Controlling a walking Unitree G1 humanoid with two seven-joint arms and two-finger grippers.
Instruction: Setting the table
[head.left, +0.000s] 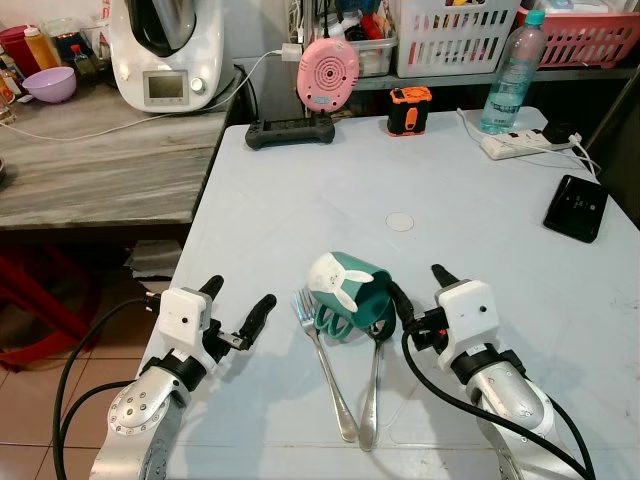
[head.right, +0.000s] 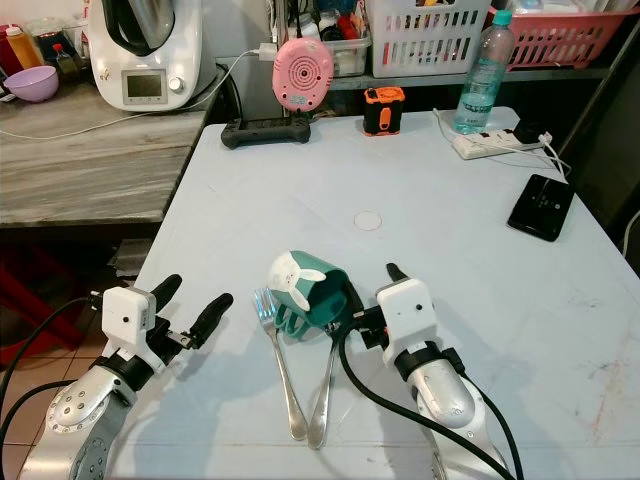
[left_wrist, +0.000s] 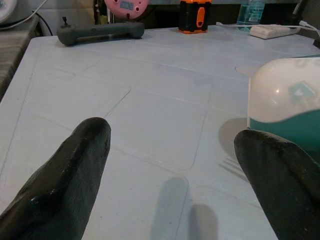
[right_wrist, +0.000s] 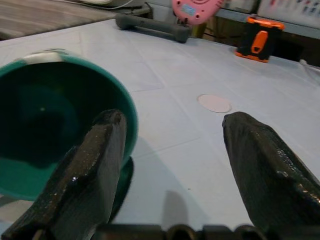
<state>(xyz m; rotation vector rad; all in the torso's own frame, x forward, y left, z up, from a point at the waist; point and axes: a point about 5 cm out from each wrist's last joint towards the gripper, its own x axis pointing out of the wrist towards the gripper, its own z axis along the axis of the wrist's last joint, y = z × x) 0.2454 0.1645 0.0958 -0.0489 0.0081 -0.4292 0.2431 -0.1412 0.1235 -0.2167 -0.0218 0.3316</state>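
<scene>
Hovering wide open and empty, right gripper (head.left: 418, 290) nearer the tipped teal bunny mug (head.left: 347, 293), mouth facing it, lower centre.

Bright, even light; sharp head views, soft shadows.

Teal cup (head.left: 352, 297), white rabbit face

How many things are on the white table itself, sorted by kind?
Tableware: 3 (green mug lying on its side, fork, spoon)
Electronics: 4 (black controller, orange-black device, power strip, black phone)
Bottles: 1 (water bottle)
Total: 8
</scene>
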